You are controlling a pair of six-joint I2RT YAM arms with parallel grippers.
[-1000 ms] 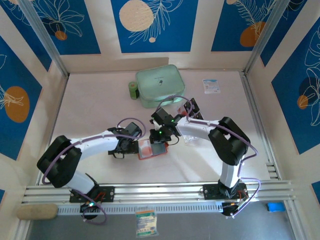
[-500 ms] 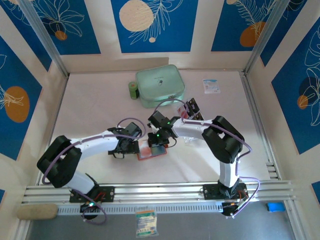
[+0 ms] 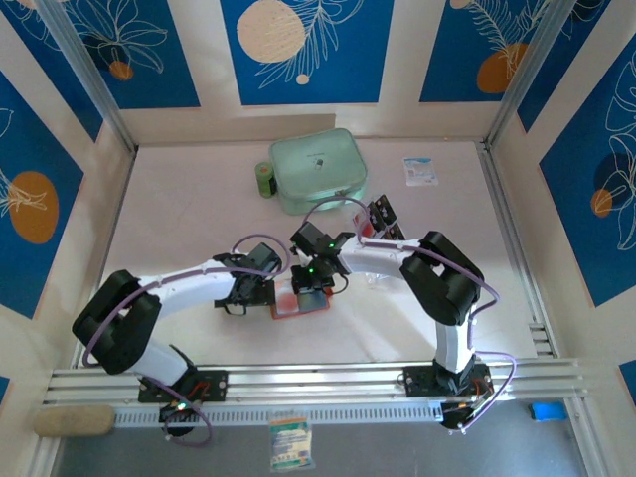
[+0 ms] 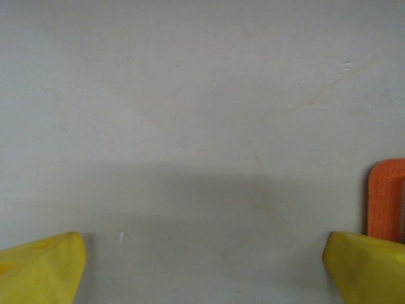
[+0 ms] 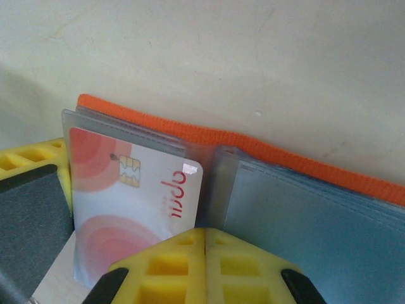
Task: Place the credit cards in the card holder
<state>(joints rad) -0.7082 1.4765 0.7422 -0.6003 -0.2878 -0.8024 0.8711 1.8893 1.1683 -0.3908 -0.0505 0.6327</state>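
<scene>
The orange card holder [image 3: 287, 304] lies open on the table between the two arms. Its clear pockets [image 5: 304, 215] face up in the right wrist view, inside the orange rim [image 5: 253, 147]. A white credit card [image 5: 126, 202] with pink-red circles and a chip lies in the left pocket. My right gripper [image 5: 205, 235] is shut, its tips resting at the card's lower right edge, above the holder [image 3: 311, 283]. My left gripper [image 4: 202, 269] stands wide open over bare table, its right finger beside the holder's orange edge [image 4: 386, 199]. More dark cards [image 3: 386, 214] stand behind the right arm.
A mint-green zip case [image 3: 318, 171] sits at the back with a green roll [image 3: 264, 179] beside it. A white-and-blue packet [image 3: 420, 171] lies back right. The left gripper's finger [image 5: 31, 190] shows beside the holder's left side.
My right gripper has moved down a little over the holder, staying shut. The holder has slid slightly left. The left arm has not moved.
</scene>
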